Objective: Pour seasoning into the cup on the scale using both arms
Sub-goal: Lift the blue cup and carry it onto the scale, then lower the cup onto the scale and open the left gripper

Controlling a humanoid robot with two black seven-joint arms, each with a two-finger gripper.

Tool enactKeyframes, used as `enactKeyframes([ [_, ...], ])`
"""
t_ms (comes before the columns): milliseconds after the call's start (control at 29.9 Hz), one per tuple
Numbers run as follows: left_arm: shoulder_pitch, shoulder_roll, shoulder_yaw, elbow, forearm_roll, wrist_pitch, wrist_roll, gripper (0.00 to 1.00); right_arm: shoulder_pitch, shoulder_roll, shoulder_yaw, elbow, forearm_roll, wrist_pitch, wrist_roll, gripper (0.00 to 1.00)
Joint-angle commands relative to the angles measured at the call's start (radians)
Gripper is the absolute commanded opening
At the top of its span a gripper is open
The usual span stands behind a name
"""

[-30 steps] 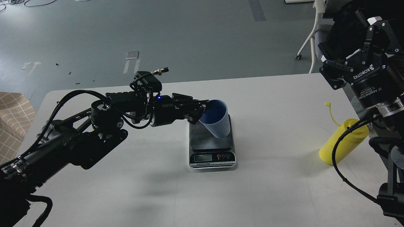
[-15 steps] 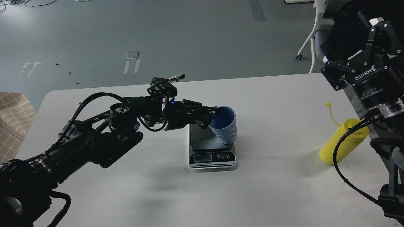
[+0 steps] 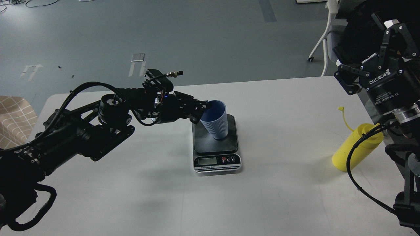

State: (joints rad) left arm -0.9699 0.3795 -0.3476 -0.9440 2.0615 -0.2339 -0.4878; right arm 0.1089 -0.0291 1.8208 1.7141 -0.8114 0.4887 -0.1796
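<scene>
Left gripper [image 3: 200,110]: it comes in from the left, slanting down toward the table, and its fingers pinch the near-left rim of the cup [image 3: 215,120], one finger inside the lip and one outside as far as I can tell.
Cup: blue and ribbed, base on the dark platform of the scale [image 3: 216,144], mouth leaning a little to the left toward the claw (not quite upright).
Scale: sits in the middle of the white table [image 3: 164,196], display and buttons on its near edge, nothing else on the platform.
Seasoning [image 3: 356,148]: the yellow bottle stands at the right side of the table, well apart from the scale, its tethered cap sticking up on the far side, a black cable crossing in front of it.
Right gripper [image 3: 377,49]: hangs high at the far right, above and beyond the bottle, fingers spread and holding nothing.
Step in hand: I judge it to be settling the cup flat on the platform.
How to do it well: bring the cup fully upright near the platform's centre, let go gently so the rim is not dragged, then draw the claw straight back to the left.
Risk: a release while the cup leans could tip it off the scale.
</scene>
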Motion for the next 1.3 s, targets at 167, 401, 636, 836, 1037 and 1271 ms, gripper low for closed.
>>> enactKeyframes([
  [167, -0.026, 0.055, 0.003, -0.064, -0.006, -0.027, -0.001, 0.0, 0.002, 0.002, -0.006, -0.007, 0.0, 0.0, 0.0, 1.0],
  [401, -0.024, 0.042, 0.041, -0.079, 0.002, -0.022, -0.001, 0.0, 0.002, 0.0, -0.005, -0.013, 0.001, 0.0, 0.0, 1.0],
  [636, -0.027, 0.041, 0.07, -0.07, 0.02, 0.008, -0.001, 0.0, 0.002, 0.0, -0.002, -0.013, 0.001, 0.0, 0.0, 1.0],
  [836, -0.029, 0.044, 0.065, -0.061, 0.013, 0.015, -0.001, 0.35, 0.003, 0.0, -0.002, -0.013, 0.001, 0.0, 0.0, 1.0],
  [1037, -0.026, 0.047, 0.062, -0.065, 0.011, 0.013, -0.001, 0.87, 0.006, 0.0, -0.003, -0.013, 0.001, 0.0, -0.001, 1.0],
  [1271, -0.024, 0.05, 0.058, -0.075, 0.005, 0.012, -0.001, 0.94, 0.006, 0.0, -0.002, -0.013, 0.001, 0.0, -0.003, 1.0],
])
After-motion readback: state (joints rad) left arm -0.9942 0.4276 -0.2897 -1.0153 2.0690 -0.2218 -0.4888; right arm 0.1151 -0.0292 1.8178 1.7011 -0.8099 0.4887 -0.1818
